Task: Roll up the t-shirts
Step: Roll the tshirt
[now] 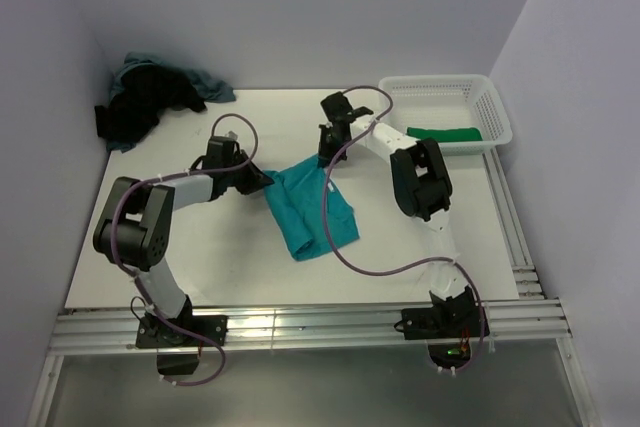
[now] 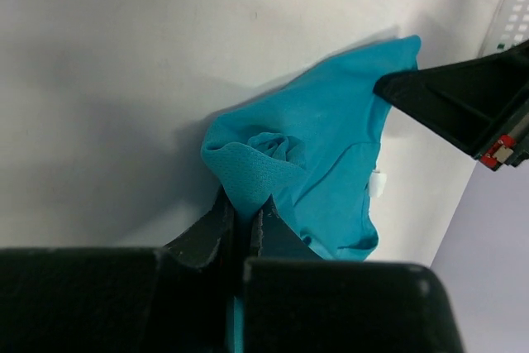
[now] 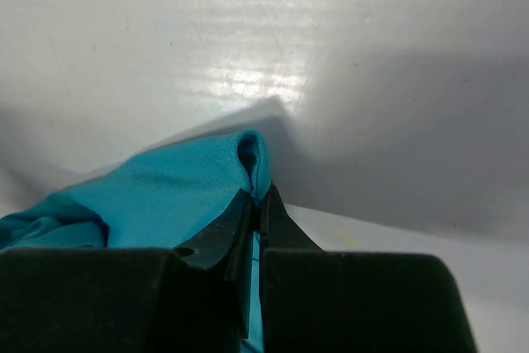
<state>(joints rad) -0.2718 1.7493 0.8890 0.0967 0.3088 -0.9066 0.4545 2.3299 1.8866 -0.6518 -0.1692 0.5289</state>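
A bright teal t-shirt [image 1: 312,207] lies partly folded in the middle of the white table. My left gripper [image 1: 262,180] is shut on its left corner, fabric pinched between the jaws in the left wrist view [image 2: 245,208]. My right gripper [image 1: 325,159] is shut on its far right corner, a fold of teal cloth [image 3: 190,192] bulging above the jaws [image 3: 258,204]. A dark green t-shirt [image 1: 445,134] lies rolled in the white basket [image 1: 495,107]. A heap of black and grey-blue t-shirts [image 1: 150,97] sits at the far left corner.
The basket stands at the far right by the wall. Walls close in the table on the left, back and right. Metal rails [image 1: 300,327] run along the near edge. The right arm's cable [image 1: 350,257] loops over the table in front of the shirt.
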